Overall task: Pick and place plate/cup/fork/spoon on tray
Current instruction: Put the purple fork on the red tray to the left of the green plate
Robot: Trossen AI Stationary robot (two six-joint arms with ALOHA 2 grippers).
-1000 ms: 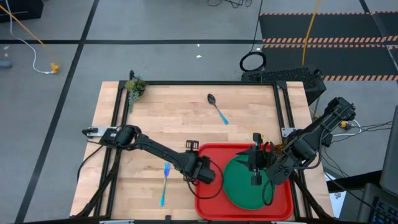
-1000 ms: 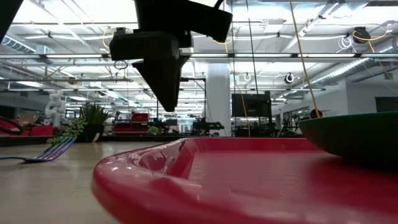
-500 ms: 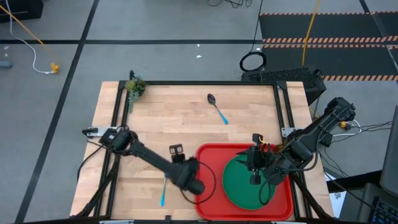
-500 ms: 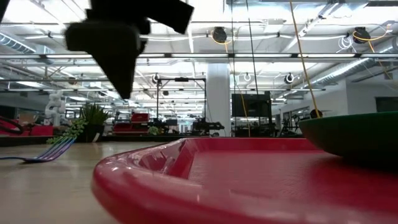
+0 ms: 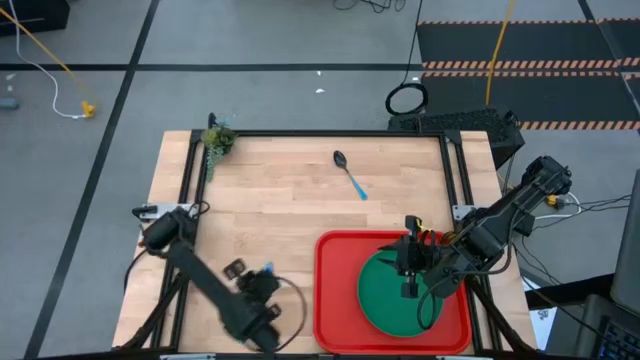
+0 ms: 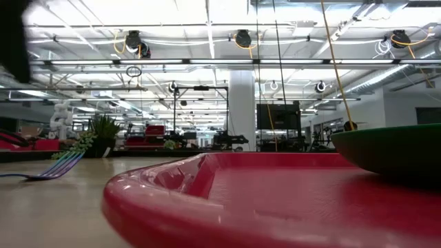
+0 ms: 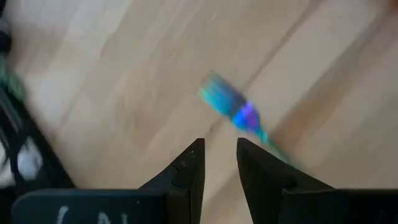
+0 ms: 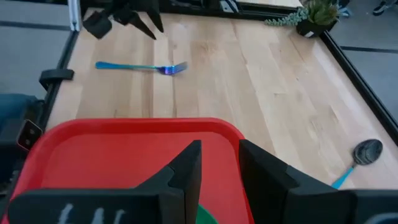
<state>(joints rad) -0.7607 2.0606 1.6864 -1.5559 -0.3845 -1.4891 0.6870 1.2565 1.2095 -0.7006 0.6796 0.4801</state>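
The red tray (image 5: 335, 300) lies at the table's near right, and the dark-green plate (image 5: 390, 305) lies in it. My right gripper (image 5: 409, 288) hovers over the plate's far part, a narrow gap between its fingers (image 8: 219, 149), empty. The fork (image 8: 140, 66) lies flat on the table left of the tray. My left gripper (image 7: 219, 152) hovers just above it, slightly open and empty; it also shows in the high view (image 5: 258, 280). The spoon (image 5: 350, 175) lies on the table at the far middle. The cup is out of view.
A small potted plant (image 5: 216, 140) stands at the far left corner. A black frame (image 5: 300, 133) runs along the table's edges. Bare wood lies between the spoon and the tray and across the left half.
My left gripper has swung from the tray's left rim toward the table's left and near edge and now hangs over the fork. It has moved to the low view's upper left edge. The fork, plate and tray have stayed put.
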